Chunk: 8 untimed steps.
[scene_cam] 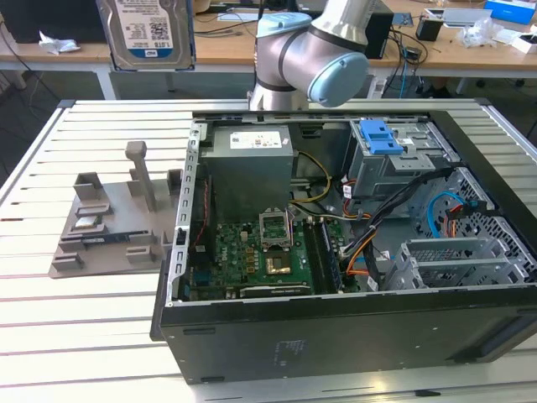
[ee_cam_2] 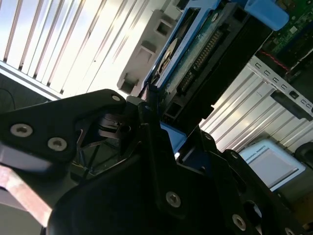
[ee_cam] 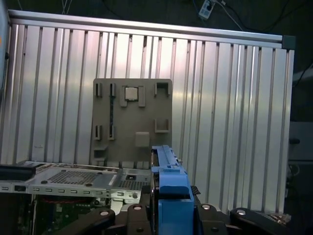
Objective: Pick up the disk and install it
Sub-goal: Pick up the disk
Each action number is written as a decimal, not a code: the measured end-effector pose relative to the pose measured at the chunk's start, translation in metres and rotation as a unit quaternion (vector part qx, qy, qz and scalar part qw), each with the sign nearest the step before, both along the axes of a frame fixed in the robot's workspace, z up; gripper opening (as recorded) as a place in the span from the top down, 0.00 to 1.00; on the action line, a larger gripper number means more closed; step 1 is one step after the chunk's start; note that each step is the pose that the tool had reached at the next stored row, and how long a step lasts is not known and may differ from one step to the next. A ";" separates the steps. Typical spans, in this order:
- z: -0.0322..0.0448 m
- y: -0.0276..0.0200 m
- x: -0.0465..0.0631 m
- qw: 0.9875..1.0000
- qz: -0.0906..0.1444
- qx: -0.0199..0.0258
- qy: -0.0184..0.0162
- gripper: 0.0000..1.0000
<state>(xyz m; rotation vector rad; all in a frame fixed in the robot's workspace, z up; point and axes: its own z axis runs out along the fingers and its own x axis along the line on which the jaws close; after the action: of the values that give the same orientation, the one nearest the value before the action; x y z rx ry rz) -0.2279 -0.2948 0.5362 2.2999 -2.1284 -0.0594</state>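
My fingers [ee_cam_2: 146,105] are clamped tight on one end of the disk [ee_cam_2: 195,54] — its blue rail and connector edge run away from me in the second wrist view. In the exterior view the disk [scene_cam: 147,29] hangs upright, label toward the camera, high over the side of the table [scene_cam: 84,336] that carries the grey stand [scene_cam: 117,214] — well apart from the open computer case [scene_cam: 336,344] and the blue latch [scene_cam: 379,136] on its drive cage.

The disk [scene_cam: 144,32] wears a white-and-blue barcoded label; the stand [scene_cam: 113,222] is grey, the slatted table [scene_cam: 75,336] pale silver, the motherboard [scene_cam: 243,260] green.
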 end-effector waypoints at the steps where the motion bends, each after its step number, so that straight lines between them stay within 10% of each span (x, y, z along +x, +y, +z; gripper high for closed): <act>1: 0.0000 0.0000 0.005 1.000 0.000 0.000 0.000 0.63; 8: -0.0015 0.0004 0.035 1.000 0.000 0.000 0.001 0.63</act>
<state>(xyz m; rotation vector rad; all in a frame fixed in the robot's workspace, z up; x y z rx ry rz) -0.1934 -0.2944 0.5348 2.2987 -2.1273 -0.0612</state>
